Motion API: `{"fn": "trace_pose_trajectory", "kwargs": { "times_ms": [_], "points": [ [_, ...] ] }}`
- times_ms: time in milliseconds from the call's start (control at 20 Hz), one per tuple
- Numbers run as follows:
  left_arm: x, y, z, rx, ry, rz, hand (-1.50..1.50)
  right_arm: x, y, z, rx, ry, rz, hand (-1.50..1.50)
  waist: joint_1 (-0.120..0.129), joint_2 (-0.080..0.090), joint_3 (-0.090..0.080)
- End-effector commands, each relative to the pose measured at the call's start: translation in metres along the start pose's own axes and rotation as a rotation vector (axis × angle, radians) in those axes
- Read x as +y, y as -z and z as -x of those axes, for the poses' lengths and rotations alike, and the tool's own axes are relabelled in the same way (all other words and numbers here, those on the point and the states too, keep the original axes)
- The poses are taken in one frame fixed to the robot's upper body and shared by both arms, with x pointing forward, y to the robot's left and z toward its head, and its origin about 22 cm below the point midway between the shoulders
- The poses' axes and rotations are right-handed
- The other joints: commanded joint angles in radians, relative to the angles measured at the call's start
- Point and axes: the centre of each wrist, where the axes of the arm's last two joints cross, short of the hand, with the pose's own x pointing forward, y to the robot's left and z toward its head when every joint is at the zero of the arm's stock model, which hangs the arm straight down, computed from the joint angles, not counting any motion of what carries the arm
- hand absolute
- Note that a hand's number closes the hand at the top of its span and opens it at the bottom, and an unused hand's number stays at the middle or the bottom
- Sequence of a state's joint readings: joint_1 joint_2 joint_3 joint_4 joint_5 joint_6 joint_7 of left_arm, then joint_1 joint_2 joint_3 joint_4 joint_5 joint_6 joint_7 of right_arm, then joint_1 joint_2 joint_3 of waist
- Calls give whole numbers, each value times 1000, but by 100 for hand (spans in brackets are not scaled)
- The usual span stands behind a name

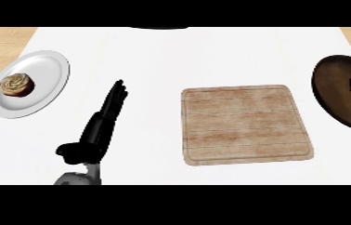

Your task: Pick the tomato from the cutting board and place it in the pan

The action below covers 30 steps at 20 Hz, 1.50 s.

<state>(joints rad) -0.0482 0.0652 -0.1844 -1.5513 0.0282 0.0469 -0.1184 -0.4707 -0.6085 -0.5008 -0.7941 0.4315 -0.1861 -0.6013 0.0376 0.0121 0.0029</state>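
Wooden board near table middle | dark pan at right edge | left hand by near edge, fingers straight, holding nothing | tomato: cannot tell where | plate with cake at left edge

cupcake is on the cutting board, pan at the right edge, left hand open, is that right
No: the head view shows the cupcake on the plate at the left, not the cutting board. The pan is at the right edge and the left hand is open.
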Motion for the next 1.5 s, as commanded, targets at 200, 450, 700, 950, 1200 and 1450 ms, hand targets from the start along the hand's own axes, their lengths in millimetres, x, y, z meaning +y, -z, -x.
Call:
{"fn": "trace_pose_trajectory", "kwargs": {
  "times_ms": [200, 450, 700, 950, 1200, 1450],
  "points": [
    [-4, -4, 9, -20, 0, 13, 0, -10, 28, 14, 26, 11, 46, 150, 23, 11, 2],
    [-2, 3, -2, -16, 2, 55, 0, 13, 7, 24, 174, -180, -445, -150, 55, 19, 1],
    [-19, 11, -1, -23, -15, 33, 0, 36, 12, 16, 186, 24, -546, -150, 44, 20, 4],
    [-9, 0, -7, -23, 7, 37, 0, 43, 32, -1, 131, 235, -358, -150, 36, 10, 4],
    [2, 15, -14, -30, 0, 15, 0, -9, 29, 21, 112, 396, -242, -150, 16, 15, 6],
    [-2, 5, -9, -21, 6, 17, 0, -49, 6, 45, 185, 519, -263, -150, 11, 15, 6]
  ]
}}
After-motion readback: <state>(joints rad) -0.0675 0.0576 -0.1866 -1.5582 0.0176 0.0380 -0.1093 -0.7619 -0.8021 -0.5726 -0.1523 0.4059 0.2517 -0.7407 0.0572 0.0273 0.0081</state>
